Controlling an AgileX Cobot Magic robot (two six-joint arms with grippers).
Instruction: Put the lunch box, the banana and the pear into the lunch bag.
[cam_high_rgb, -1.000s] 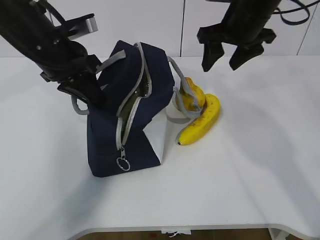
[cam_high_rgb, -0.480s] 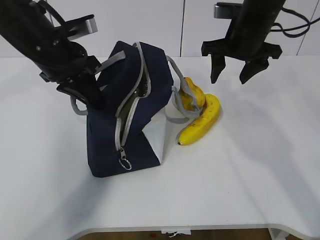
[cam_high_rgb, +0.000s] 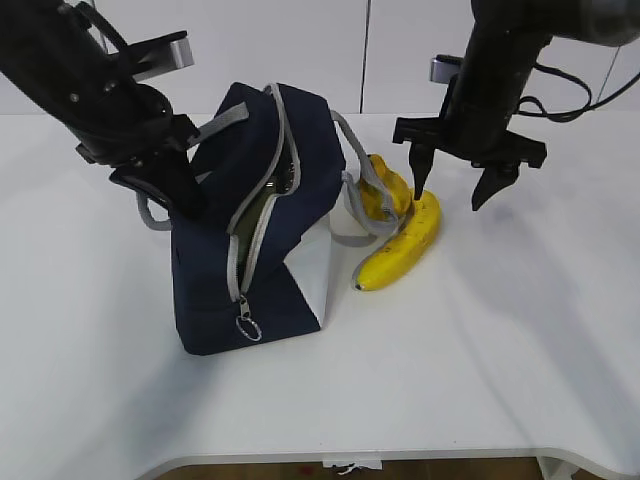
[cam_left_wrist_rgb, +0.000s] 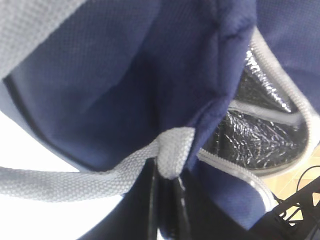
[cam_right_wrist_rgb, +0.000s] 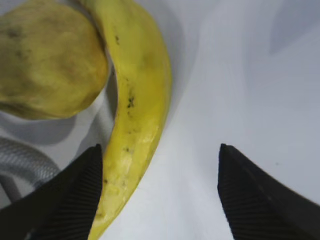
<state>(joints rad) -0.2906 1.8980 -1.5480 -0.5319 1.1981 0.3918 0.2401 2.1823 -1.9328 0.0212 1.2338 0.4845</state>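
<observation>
left gripper (cam_left_wrist_rgb: 167, 200) pinched on the lunch bag (cam_high_rgb: 250, 240) handle (cam_left_wrist_rgb: 75, 180); right gripper (cam_high_rgb: 458, 195) wide open, empty, over the banana (cam_high_rgb: 400, 245)

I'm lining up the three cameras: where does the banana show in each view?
Exterior view: banana lies on the table right of the bag, under the right gripper.
Left wrist view: not in it; only bag fabric and a grey handle.
Right wrist view: banana runs down the left-centre, beside one fingertip.
Shared landmark: the pear touching the banana's upper end.
</observation>
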